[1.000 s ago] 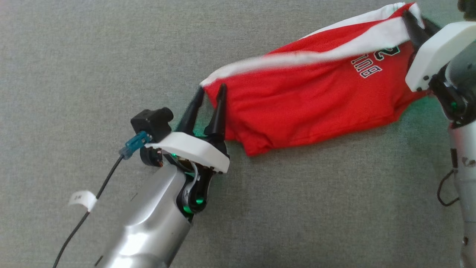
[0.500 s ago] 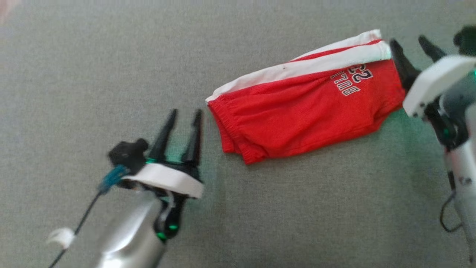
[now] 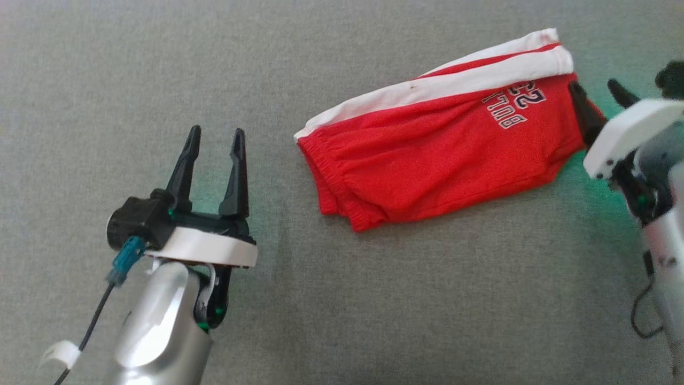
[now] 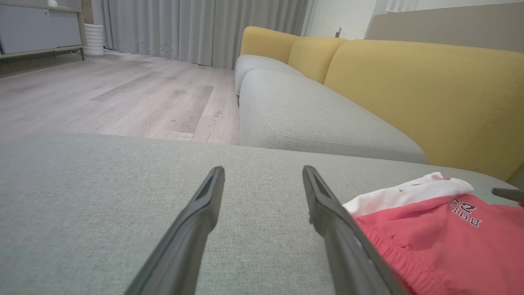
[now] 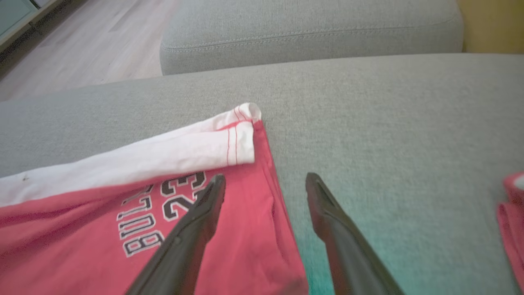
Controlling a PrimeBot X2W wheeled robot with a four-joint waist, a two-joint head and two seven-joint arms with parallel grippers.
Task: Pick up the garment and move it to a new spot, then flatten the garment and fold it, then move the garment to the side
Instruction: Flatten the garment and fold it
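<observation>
The garment is a pair of red shorts with a white side stripe and black lettering, lying folded on the grey cushion; it also shows in the left wrist view and the right wrist view. My left gripper stands open to the left of the waistband end, well apart from the cloth, with nothing between its fingers. My right gripper is open at the hem end of the shorts. One of its fingers hovers over the red cloth beside the lettering, the other over bare cushion.
The grey cushion stretches all around the shorts. A second grey seat cushion and yellow backrests lie beyond, with wood floor past the edge. Another red piece of cloth sits at the right wrist view's right edge.
My right gripper has let go of the shorts and opened. The shorts dropped flat onto the cushion. My left gripper pulled back to the left, away from the waistband.
</observation>
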